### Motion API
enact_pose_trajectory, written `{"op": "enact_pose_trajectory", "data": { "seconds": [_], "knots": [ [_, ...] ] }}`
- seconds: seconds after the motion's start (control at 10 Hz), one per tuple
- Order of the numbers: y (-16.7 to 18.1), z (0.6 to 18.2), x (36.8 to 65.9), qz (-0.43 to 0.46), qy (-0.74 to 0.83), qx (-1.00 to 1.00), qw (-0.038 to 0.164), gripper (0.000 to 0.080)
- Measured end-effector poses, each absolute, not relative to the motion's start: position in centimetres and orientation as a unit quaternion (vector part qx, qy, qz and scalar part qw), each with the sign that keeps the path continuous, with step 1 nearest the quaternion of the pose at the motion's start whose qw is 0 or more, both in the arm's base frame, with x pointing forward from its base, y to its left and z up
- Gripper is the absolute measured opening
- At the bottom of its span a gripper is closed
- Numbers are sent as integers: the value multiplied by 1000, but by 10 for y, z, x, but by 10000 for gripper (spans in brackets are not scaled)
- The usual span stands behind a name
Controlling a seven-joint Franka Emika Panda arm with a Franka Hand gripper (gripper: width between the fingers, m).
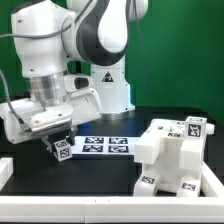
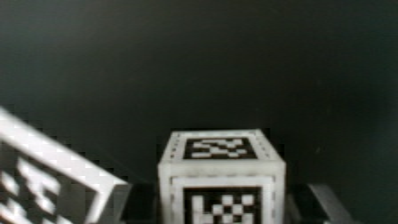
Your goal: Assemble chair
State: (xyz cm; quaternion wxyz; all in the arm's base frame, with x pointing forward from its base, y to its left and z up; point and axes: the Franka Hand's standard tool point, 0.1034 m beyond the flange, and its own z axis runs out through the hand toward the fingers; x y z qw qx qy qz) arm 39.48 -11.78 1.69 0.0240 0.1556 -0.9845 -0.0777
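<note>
My gripper [image 1: 57,138] hangs low at the exterior view's left, just above the black table. It is shut on a small chunky white chair piece [image 1: 62,150] with black-and-white tags. In the wrist view that tagged block [image 2: 222,170] stands between my dark fingers [image 2: 327,204], one tag on its end face and one on the side toward the camera. The rest of the chair [image 1: 170,155] is a blocky white structure with several tags at the exterior view's right, well apart from my gripper.
The marker board [image 1: 106,146] lies flat just right of my gripper; its edge shows in the wrist view [image 2: 45,185] beside the held piece. The table's white raised border [image 1: 70,204] runs along the front. The arm's white base [image 1: 112,85] stands behind.
</note>
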Motion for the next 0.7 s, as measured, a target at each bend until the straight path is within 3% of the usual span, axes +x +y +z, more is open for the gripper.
{"op": "enact_pose_trajectory", "data": {
  "seconds": [0.6,0.7],
  "knots": [
    [-110,13,397,-47,-981,185,28,284],
    [-110,13,397,-47,-981,187,28,462]
  ]
}}
